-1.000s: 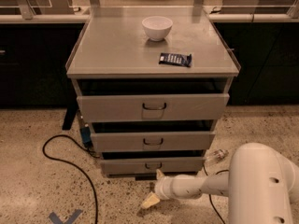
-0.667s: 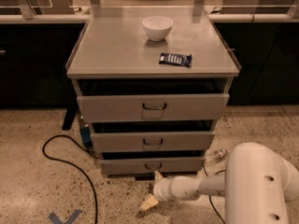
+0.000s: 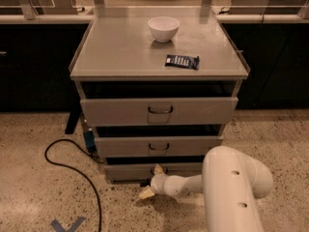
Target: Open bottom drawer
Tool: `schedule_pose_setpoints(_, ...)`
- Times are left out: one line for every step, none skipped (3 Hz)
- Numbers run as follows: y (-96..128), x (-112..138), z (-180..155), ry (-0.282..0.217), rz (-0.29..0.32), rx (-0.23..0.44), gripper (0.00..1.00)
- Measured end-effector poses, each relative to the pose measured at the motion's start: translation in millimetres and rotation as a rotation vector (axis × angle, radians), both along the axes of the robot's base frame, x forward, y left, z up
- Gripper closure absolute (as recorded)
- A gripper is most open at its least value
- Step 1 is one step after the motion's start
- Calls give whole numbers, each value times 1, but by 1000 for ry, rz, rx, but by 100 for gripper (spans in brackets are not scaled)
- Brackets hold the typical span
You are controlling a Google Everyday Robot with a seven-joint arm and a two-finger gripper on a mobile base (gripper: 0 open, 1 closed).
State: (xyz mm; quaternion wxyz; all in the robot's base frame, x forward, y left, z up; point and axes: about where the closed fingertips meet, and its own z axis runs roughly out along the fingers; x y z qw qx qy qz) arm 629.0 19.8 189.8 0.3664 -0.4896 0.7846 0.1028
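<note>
**A:** Entry 1. Where is the hand?

**B:** The hand (image 3: 152, 181) is low, under the midpoint of the worktop's (image 3: 120, 52) front edge. It is close against the front of the bottom drawer (image 3: 125, 170). The white arm (image 3: 231, 192) reaches in from the right, near floor level.

**A:** State of the hand?

**B:** Wide. The two pale fingers (image 3: 146, 193) are spread one above the other, with nothing held between them. The upper tip lies at the centre of the bottom drawer's front; I cannot tell whether it touches. The lower tip points down at the speckled floor (image 3: 38, 197).

**A:** The drawer itself?

**B:** It is the lowest of three in the grey cabinet (image 3: 77, 88) and has the shortest front. A dark gap shows above its front, so it stands out a little. The middle drawer (image 3: 193, 146) and top drawer (image 3: 203, 111) show similar gaps, and each has a dark wire handle at centre.

**A:** On the worktop?

**B:** A white bowl (image 3: 163, 28) stands upright near the back edge, about centre. A dark blue packet (image 3: 182, 61) lies flat toward the front right corner, apart from the bowl.

**A:** On the floor?

**B:** A black cable (image 3: 72, 170) loops below the worktop's front left corner.
</note>
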Motion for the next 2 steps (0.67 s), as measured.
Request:
schedule_pose_setpoints(3, 18, 6, -29, -10, 2, 0)
schedule_pose_setpoints(3, 17, 6, -27, -9, 2, 0)
